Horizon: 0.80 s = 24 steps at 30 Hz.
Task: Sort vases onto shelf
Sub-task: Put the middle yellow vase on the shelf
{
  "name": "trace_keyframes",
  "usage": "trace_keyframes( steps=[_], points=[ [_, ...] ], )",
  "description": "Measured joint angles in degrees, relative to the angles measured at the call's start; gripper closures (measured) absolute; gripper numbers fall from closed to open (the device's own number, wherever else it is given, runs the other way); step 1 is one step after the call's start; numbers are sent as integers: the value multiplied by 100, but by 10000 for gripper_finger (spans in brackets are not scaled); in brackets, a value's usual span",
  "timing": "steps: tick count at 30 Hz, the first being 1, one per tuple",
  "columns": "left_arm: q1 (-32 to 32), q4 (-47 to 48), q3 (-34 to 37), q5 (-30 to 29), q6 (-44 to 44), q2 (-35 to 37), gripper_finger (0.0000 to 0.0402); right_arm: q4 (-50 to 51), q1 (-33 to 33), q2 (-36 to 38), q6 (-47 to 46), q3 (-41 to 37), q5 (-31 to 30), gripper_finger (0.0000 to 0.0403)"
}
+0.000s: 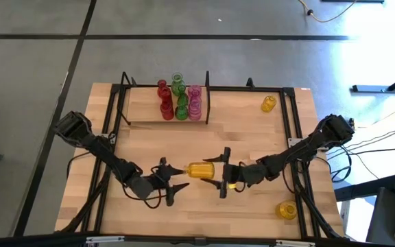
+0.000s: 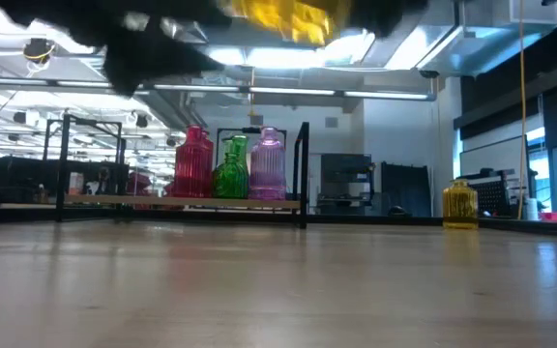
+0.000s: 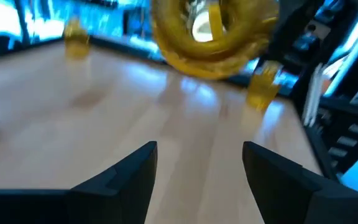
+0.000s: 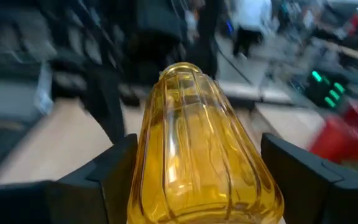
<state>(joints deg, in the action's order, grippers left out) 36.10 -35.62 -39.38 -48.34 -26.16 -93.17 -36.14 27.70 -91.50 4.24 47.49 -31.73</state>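
Yellow vase (image 1: 201,170) is clamped at its wide end by the right gripper (image 1: 222,180), long axis level, narrow end pointed at the left gripper (image 1: 177,182), whose fingers are spread apart just beside it. Farther off, the shelf (image 1: 142,113) is seen.

Yellow vase (image 1: 201,169) lying sideways midair, six vases (image 1: 179,101) on shelf (image 1: 142,113)
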Motion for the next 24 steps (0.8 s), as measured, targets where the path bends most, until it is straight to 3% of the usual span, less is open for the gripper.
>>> trace_keyframes(
  steps=[3, 10, 24],
  points=[
    [-44, -869, 0, 102, 851, 0, 172, -663, -4, -49, 113, -42, 334, 120],
    [20, -2461, 0, 254, 2459, -11, 172, -1147, 11, -199, 425, -43, 439, 120],
    [-56, -2687, 0, 149, 2523, -9, 172, -1070, -11, -212, 481, -42, 428, 121]
  ],
)
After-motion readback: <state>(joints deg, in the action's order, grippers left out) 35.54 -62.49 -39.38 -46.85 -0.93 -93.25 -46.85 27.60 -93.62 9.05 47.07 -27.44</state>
